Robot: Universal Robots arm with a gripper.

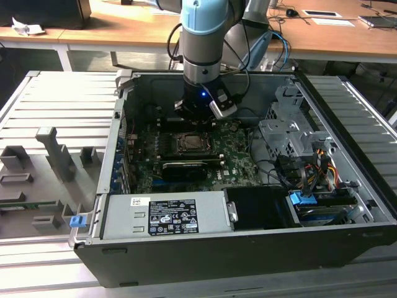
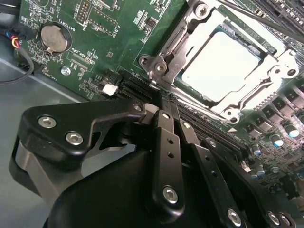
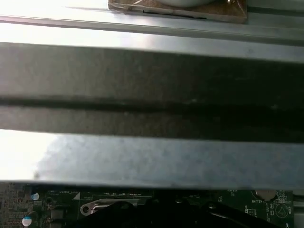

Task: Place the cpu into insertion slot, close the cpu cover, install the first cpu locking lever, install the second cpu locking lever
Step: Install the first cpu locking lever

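Note:
The cpu (image 2: 221, 66) shows its pale silver top inside the insertion slot (image 1: 177, 144) on the green motherboard. The cpu cover (image 2: 279, 62), a grey metal frame, lies flat around the chip. One thin metal lever (image 2: 173, 45) runs along one side of the socket, and another rod (image 2: 266, 21) crosses beyond it. My gripper (image 2: 160, 97) is shut with its black fingers (image 2: 167, 142) pressed together. Their tips rest at the socket's corner by the lever hinge (image 2: 159, 67). In the exterior view the gripper (image 1: 193, 119) hangs just behind the socket.
The open case has a power supply (image 1: 164, 214) at the front, a drive cage (image 1: 288, 133) and cables (image 1: 310, 167) on the exterior view's right. A black expansion card (image 1: 184, 169) lies in front of the socket. Memory slots (image 2: 209, 128) and a coin battery (image 2: 53, 38) are close by.

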